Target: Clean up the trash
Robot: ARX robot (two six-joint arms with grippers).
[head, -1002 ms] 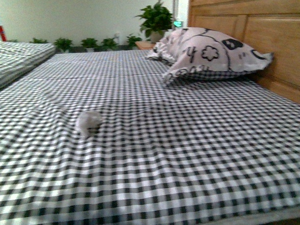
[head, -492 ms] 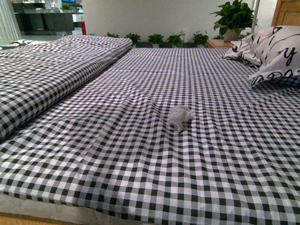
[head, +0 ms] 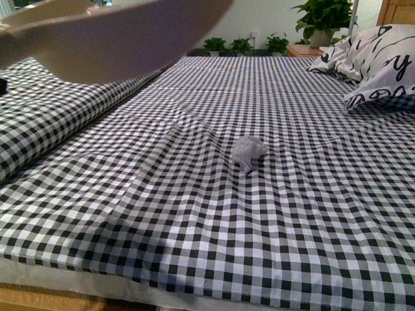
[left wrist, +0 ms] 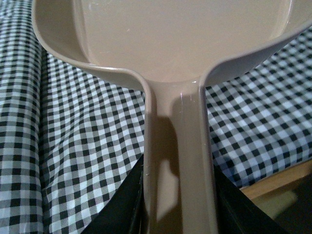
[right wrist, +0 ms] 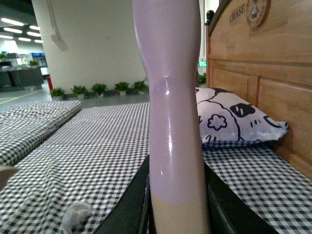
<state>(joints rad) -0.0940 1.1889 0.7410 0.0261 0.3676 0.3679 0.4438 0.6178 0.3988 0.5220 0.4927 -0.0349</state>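
Closest in, the left gripper (left wrist: 178,207) is clamped on the long handle of the pinkish-beige dustpan (left wrist: 185,39), its dark fingers (left wrist: 124,204) pressed against either side. In the front view the pan hangs blurred above the left part of the bed. The right gripper (right wrist: 178,204) likewise grips a glossy lilac handle (right wrist: 170,97), beige at its lower end. The handle stands upright and hides the middle of that wrist view; what tool it belongs to cannot be told. The near edge of the bed shows a white mattress side and a strip of wooden frame (head: 32,303). Beyond it the black-and-white checked sheet (head: 293,227) runs to the trash (head: 249,151), a small crumpled white wad lying alone near the bed's middle, beside a slight crease, with open sheet all round. To the left a raised checked quilt (head: 38,122) forms a ridge. Farther off on the right a printed pillow (head: 391,59) lies by the wooden headboard (head: 403,9), well apart from the wad. Potted plants (head: 325,16) line the far wall.
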